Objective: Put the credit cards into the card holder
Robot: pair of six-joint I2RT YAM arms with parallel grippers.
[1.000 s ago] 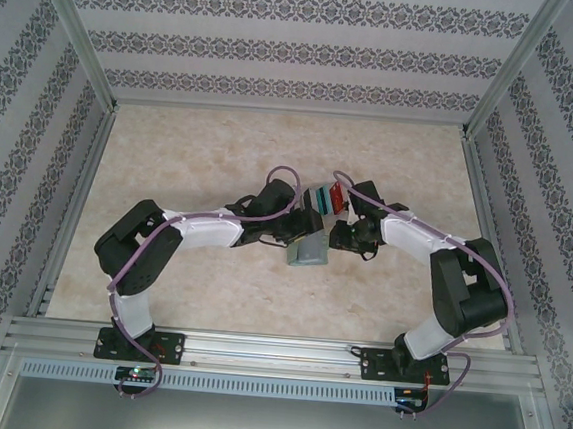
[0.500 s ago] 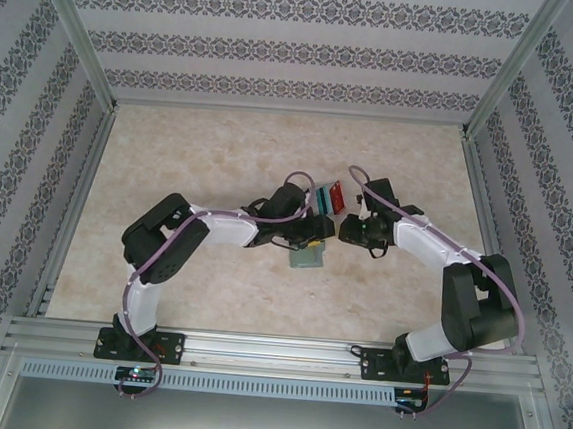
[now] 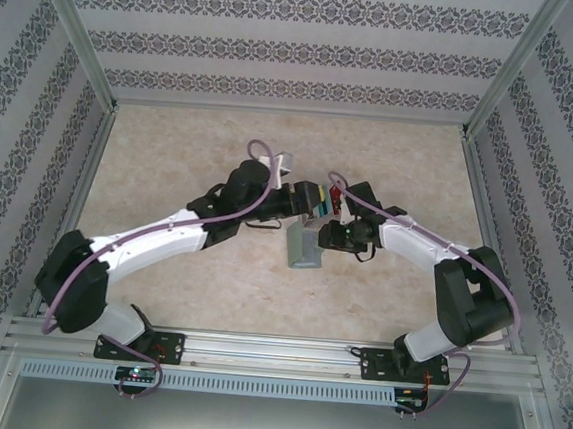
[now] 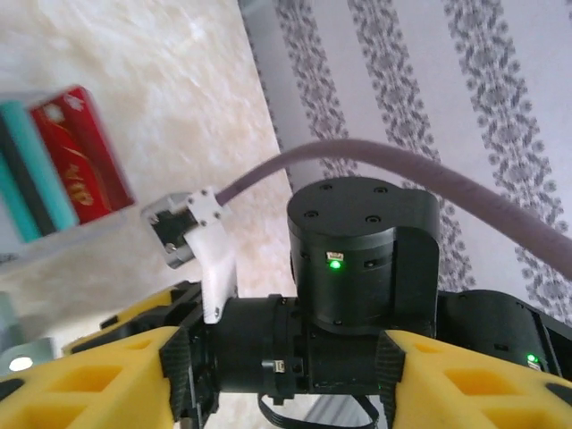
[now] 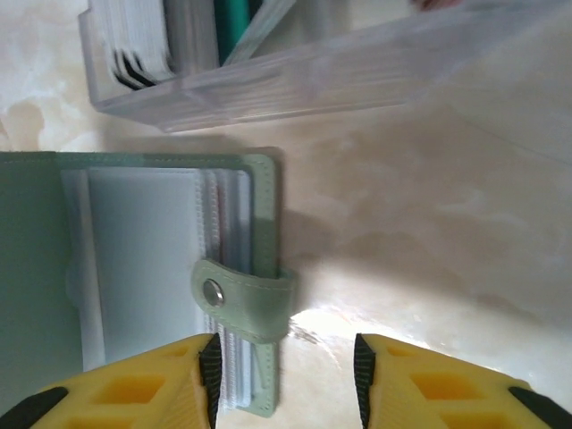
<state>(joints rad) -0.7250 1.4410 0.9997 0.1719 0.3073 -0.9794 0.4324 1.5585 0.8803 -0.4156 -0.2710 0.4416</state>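
**A:** So, where are the credit cards [image 3: 318, 198] sitting right now?

**B:** They are standing on edge in the clear tray [image 5: 268, 80], red and teal faces showing, packed side by side. I am not seeing any in the card holder [image 5: 152, 268]. It is lying open on the bench [image 3: 171, 154], just on the arms' side of the tray.

**A:** Which arm is sitting closer to the cards?

**B:** I am judging the left. The left end effector [image 4: 281, 356] is hovering right by the tray. In its wrist view the cards are lying off to the upper left of the fingers, not between them, and their long edges are running up and away. So I am expecting the next reach to need a swing toward that side before any closing.

**A:** Is it gripping anything?

**B:** No, its yellow fingers are standing apart with nothing between them. The right end effector [image 5: 286, 357] is gaping empty too, hanging over the holder. The snap strap [image 5: 239, 304] is lying just ahead of its fingertips, and the tray is lying beyond that.

**A:** Anything worrying you?

**B:** The two wrists are crowding each other near the tray.
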